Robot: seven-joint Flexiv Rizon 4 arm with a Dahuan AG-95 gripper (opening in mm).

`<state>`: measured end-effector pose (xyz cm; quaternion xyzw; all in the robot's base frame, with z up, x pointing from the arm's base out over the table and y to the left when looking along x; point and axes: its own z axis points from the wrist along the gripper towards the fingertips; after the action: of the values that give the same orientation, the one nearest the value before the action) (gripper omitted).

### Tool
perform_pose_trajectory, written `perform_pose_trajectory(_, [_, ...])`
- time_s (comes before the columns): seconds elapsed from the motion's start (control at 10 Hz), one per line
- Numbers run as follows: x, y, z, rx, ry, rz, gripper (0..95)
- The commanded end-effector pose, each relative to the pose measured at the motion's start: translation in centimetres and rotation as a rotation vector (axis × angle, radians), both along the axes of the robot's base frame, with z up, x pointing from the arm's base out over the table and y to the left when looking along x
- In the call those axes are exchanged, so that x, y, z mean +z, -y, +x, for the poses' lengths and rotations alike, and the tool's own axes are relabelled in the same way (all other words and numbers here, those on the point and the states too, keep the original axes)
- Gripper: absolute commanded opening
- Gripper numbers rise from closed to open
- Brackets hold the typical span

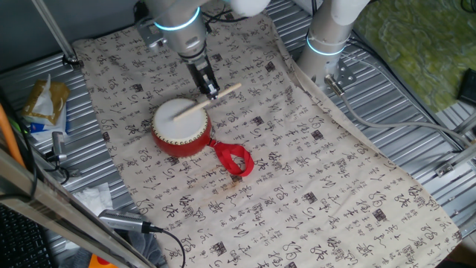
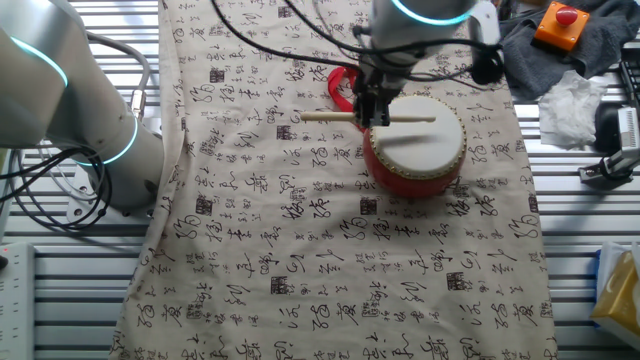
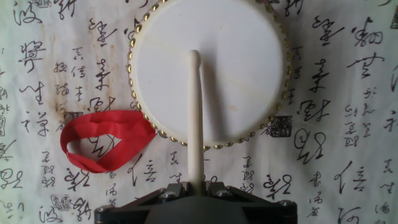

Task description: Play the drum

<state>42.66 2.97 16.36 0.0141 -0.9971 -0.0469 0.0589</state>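
The drum is small and red with a white studded head, and it stands on the printed cloth. Its red ribbon loop lies flat beside it. A thin pale wooden stick is held in my gripper, which is shut on it at the drum's rim. The stick's tip reaches out over the middle of the drumhead and casts a shadow there. I cannot tell whether the tip touches the skin.
A cloth with black calligraphy covers the ribbed metal table. A second arm's base stands at the cloth's edge. A pack of tissues, crumpled tissue and an orange box with a red button lie off the cloth.
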Motion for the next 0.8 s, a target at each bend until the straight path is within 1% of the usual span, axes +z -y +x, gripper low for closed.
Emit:
perform_pose_trajectory(0.1, [0.2,-0.1,-0.1,0.000,0.025,0.003,0.0])
perform_pose_trajectory(0.3, [0.4,-0.2,-0.1,-0.003,0.072,0.005,0.0])
perform_pose_trajectory(0.5, [0.3,-0.6,0.0,-0.010,0.091,0.008,0.0])
perform_pose_trajectory(0.7, [0.3,-1.6,0.2,-0.024,0.092,0.008,0.0])
perform_pose_trajectory(0.8, [0.3,-2.3,0.3,-0.035,0.093,0.007,0.0])
